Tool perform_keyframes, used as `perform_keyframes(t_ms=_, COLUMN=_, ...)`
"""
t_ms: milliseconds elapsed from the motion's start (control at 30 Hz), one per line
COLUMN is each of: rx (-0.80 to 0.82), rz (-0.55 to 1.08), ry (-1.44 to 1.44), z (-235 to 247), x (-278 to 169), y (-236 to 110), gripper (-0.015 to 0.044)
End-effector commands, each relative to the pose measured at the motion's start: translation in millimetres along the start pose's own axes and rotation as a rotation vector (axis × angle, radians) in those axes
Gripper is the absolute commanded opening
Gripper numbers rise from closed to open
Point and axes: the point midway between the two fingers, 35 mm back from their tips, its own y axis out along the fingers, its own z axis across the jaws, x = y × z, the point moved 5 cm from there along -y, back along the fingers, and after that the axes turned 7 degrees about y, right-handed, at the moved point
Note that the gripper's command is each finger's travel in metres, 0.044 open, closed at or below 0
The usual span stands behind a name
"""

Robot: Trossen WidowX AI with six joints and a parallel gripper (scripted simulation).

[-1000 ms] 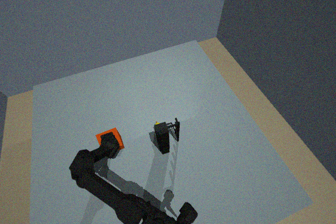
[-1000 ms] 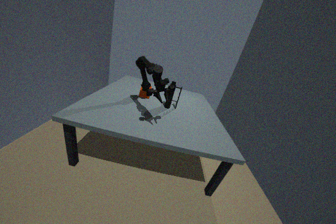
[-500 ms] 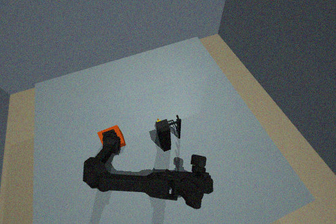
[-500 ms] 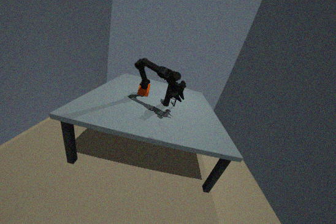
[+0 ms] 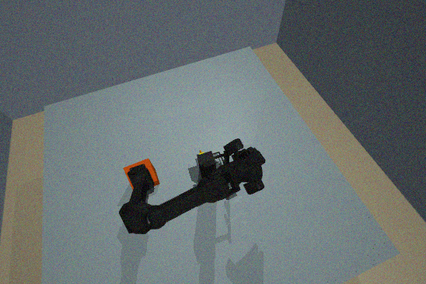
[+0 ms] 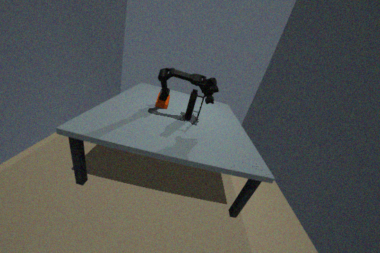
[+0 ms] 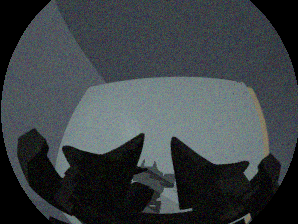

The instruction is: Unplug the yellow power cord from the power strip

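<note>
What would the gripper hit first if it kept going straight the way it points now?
Probably the table top. The gripper, partly open with nothing between its fingers, hangs beyond the upright power strip and points downward and outward. The wrist view shows mostly table and a dark grey shape ahead of the fingertips, though depth is unclear.
</note>
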Motion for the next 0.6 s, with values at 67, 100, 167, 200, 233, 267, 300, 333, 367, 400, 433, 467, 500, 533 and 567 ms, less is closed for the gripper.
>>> perform_keyframes(t_ms=67, rx=0.114, rz=0.072, ry=-0.222, z=73, x=-12, y=11, gripper=0.0160)
perform_keyframes(t_ms=100, rx=0.126, rz=0.086, ry=-0.262, z=84, x=-15, y=12, gripper=0.0160)
perform_keyframes(t_ms=167, rx=0.152, rz=0.115, ry=-0.351, z=106, x=-23, y=15, gripper=0.0160)
perform_keyframes(t_ms=200, rx=0.160, rz=0.131, ry=-0.397, z=116, x=-27, y=17, gripper=0.0160)
perform_keyframes(t_ms=233, rx=0.165, rz=0.151, ry=-0.442, z=125, x=-32, y=19, gripper=0.0160)
perform_keyframes(t_ms=267, rx=0.170, rz=0.173, ry=-0.486, z=132, x=-38, y=22, gripper=0.0160)
perform_keyframes(t_ms=300, rx=0.173, rz=0.198, ry=-0.527, z=138, x=-44, y=25, gripper=0.0160)
perform_keyframes(t_ms=333, rx=0.176, rz=0.231, ry=-0.577, z=144, x=-51, y=28, gripper=0.0160)
perform_keyframes(t_ms=367, rx=0.179, rz=0.267, ry=-0.632, z=150, x=-60, y=32, gripper=0.0160)
perform_keyframes(t_ms=400, rx=0.182, rz=0.303, ry=-0.687, z=156, x=-69, y=36, gripper=0.0160)
perform_keyframes(t_ms=433, rx=0.186, rz=0.339, ry=-0.744, z=161, x=-78, y=39, gripper=0.0160)
perform_keyframes(t_ms=467, rx=0.190, rz=0.375, ry=-0.801, z=166, x=-87, y=41, gripper=0.0160)
perform_keyframes(t_ms=500, rx=0.196, rz=0.421, ry=-0.858, z=170, x=-98, y=45, gripper=0.0160)
perform_keyframes(t_ms=533, rx=0.201, rz=0.463, ry=-0.911, z=173, x=-109, y=48, gripper=0.0160)
perform_keyframes(t_ms=567, rx=0.206, rz=0.495, ry=-0.952, z=176, x=-117, y=49, gripper=0.0160)
